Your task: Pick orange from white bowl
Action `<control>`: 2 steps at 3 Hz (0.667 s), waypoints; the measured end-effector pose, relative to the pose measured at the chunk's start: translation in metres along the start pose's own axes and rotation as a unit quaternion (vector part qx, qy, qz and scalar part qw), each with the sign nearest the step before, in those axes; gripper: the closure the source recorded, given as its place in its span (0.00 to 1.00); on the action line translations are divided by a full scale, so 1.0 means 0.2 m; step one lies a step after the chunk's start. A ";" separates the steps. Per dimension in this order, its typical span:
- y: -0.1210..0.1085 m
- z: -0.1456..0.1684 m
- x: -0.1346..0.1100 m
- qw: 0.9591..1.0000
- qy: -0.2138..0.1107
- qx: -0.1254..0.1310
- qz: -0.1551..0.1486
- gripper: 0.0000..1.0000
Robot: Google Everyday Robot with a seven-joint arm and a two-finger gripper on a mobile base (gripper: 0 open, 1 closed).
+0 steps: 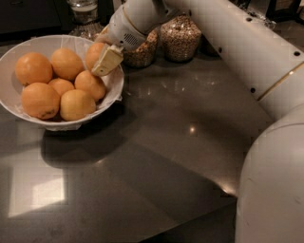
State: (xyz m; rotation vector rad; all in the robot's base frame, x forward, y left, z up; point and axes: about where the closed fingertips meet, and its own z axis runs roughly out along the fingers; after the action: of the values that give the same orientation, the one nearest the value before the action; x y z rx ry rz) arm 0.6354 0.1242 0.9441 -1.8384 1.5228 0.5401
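The white bowl (pixel 115 86) with a crinkled liner stands at the left on the dark counter and holds several oranges. My gripper (pixel 99 64) reaches in over the bowl's right rim from the upper right. It is shut on the orange (pixel 93 53) at the back right of the pile. One cream finger (pixel 107 60) lies across that orange's right side; the other finger is hidden behind it. The held orange sits higher than its neighbours, next to the rim. A paler yellowish fruit (pixel 77 105) and one with a dark bruise (pixel 39 100) lie at the bowl's front.
Two glass jars of grain (pixel 179 38) (pixel 144 51) stand behind the bowl to the right, close to my wrist. A glass vessel (pixel 84 14) stands behind the bowl. My white arm (pixel 266 71) spans the right side. The dark counter (pixel 156 156) stretches forward.
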 end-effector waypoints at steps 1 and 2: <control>0.03 -0.08 -0.14 0.998 -0.046 0.001 -0.039 1.00; 0.08 -0.14 -0.30 0.993 -0.087 -0.007 -0.080 1.00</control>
State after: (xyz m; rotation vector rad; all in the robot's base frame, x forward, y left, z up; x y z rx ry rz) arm 0.6029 0.1439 1.0005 -1.8519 1.2482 0.6179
